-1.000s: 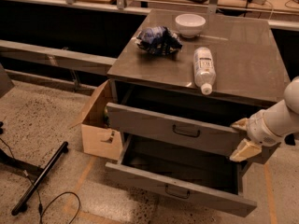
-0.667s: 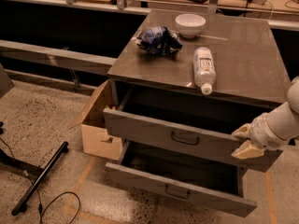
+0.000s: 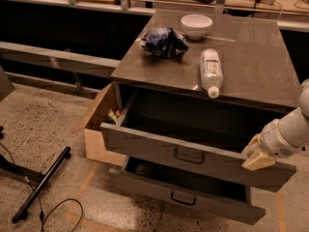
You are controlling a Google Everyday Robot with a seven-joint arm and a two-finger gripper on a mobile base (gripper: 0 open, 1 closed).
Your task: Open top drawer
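Note:
The top drawer (image 3: 145,146) of the grey cabinet stands pulled far out, its dark deep interior (image 3: 193,124) showing. Its flat grey front has a small dark pull handle (image 3: 189,156) at the centre. My gripper (image 3: 257,154), with pale tan fingers on a white arm, is at the drawer's right end, against the top edge of the front panel. The similar drawer below (image 3: 145,183) is also pulled out, with its own dark handle (image 3: 183,199).
On the cabinet top (image 3: 260,71) lie a white bowl (image 3: 196,25), a crumpled blue bag (image 3: 163,40) and a plastic bottle (image 3: 211,70) on its side. An open cardboard box (image 3: 99,129) stands at the cabinet's left. A black bar (image 3: 42,183) and cable lie on the floor.
The top drawer has slid further out toward me, and my gripper at its right end has moved with it.

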